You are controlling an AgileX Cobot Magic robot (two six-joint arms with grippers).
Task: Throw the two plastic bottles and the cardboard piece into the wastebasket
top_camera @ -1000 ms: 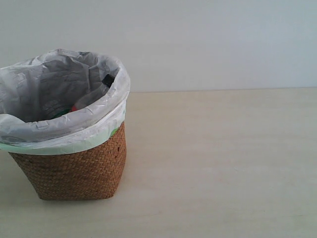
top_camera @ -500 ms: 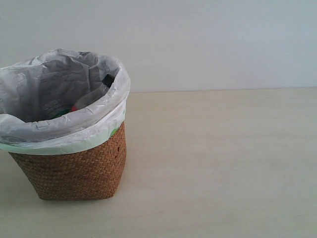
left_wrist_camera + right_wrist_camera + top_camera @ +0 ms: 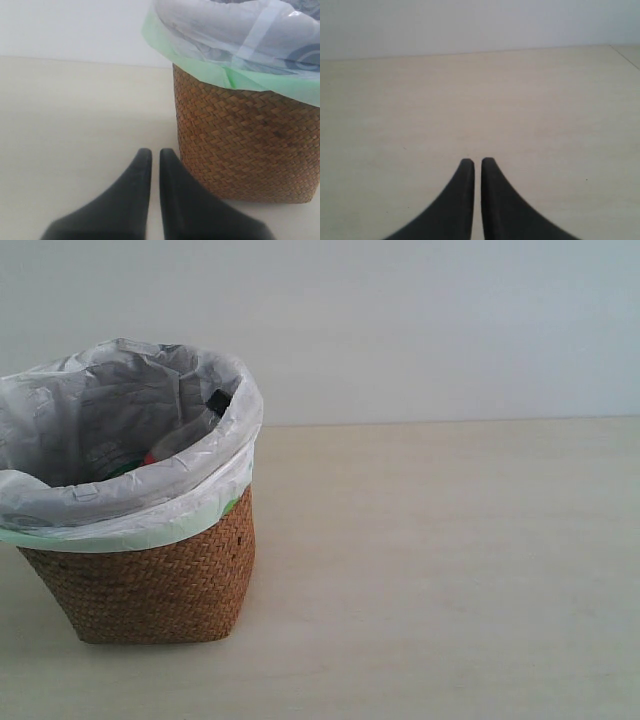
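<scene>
- The pale beige wooden surface (image 3: 450,570) is the widest thing in view. No bottle or cardboard lies on the part of it that shows.
- The squarish brown woven wicker wastebasket (image 3: 150,590) stands at the left of the exterior view. It is lined with a translucent white plastic bag (image 3: 190,502) folded over its rim.
- Inside leans the slim clear plastic bottle (image 3: 188,435) with black cap and red label, cap uppermost against the bag's wall. I judge it light, smooth and easily dented, best taken across mid-body.
- A sliver of green low in the bag is probably the wider green-labelled bottle (image 3: 122,469), but too little shows to be sure.
- The grey-beige moulded pulp cardboard piece is not to be seen and may lie deeper in the bag. It would be light, stiff and rough enough to pinch by a ridge.
- The left gripper (image 3: 151,154) sits low, just beside the basket's wicker wall. Its fingers are drawn together to a thin slit and grip nothing.
- The right gripper (image 3: 474,162) hangs over bare surface, fingers likewise closed on nothing.
</scene>
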